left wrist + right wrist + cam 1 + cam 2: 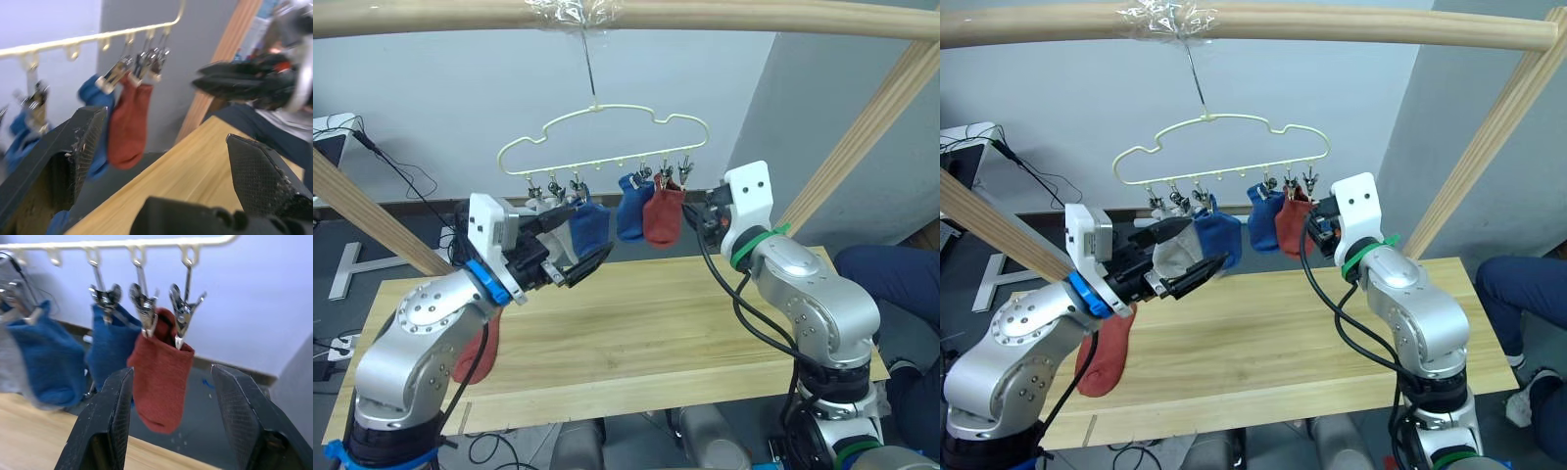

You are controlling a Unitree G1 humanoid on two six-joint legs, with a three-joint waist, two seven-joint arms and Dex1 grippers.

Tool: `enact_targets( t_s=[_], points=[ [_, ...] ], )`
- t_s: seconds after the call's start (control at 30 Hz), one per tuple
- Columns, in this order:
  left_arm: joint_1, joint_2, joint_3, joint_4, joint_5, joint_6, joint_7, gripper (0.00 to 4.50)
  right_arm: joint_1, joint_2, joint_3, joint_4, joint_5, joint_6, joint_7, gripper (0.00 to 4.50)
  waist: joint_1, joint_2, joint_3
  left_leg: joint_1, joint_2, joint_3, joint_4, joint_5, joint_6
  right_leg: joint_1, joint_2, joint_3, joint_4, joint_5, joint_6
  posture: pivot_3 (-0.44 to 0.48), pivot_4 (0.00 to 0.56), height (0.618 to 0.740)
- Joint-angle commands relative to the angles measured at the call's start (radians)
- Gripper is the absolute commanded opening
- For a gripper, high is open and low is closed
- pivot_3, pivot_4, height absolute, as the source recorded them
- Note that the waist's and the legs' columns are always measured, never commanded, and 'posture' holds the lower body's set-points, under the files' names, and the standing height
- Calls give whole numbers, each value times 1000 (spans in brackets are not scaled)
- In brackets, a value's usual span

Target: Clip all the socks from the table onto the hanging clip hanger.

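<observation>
Part open and empty, right gripper (171, 421) just short of the rust-red sock (161, 377) pinned under the clip hanger (607, 132), last-but-one clip from that hanger's right end. Spread and also empty, left gripper (570, 262) below the hanger's left end, just in front of the grey sock (1175, 257) and a blue sock (589, 225) clipped there. Second blue sock (632, 208) hanging mid-hanger, touching the red one. Well below the hanger, second rust-red sock (1108, 352) flat on the table (636, 343) near its left end.
</observation>
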Motion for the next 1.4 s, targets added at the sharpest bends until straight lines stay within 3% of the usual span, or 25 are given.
enact_targets(
  t_s=[0.03, 0.6, 0.7, 1.4],
  points=[
    [-44, 1, 8, 1, -48, 25, -4, 4500, -50, 20, -29, -4, -19, 20, -31, 2597, 0, 1, 5, 0, 0, 0, 0, 0, 0, 0, 0, 0, 0, 0, 0, -203, 307, 740],
    [-87, -13, -19, -10, -65, 59, 25, 4500, -157, 110, 0, 180, -80, -36, -69, 2597, 1, 2, 31, -4, 0, -1, 0, 0, 0, -3, 0, -2, -1, 0, 1, -180, 322, 740],
    [-70, -11, -6, -24, -68, 62, 40, 4500, -175, 109, 3, 218, -98, -57, -68, 1721, 1, 2, 33, -4, 0, -1, 0, 0, 0, -3, 0, -2, -1, 0, 1, -165, 321, 740],
    [-24, -26, -5, -55, -72, 54, 87, 4500, -297, 109, -27, 356, -124, -122, -63, 1721, 7, 1, 45, -6, 0, -1, -1, 0, 0, -4, -1, -2, -2, 0, 1, -148, 321, 740]
  ],
)
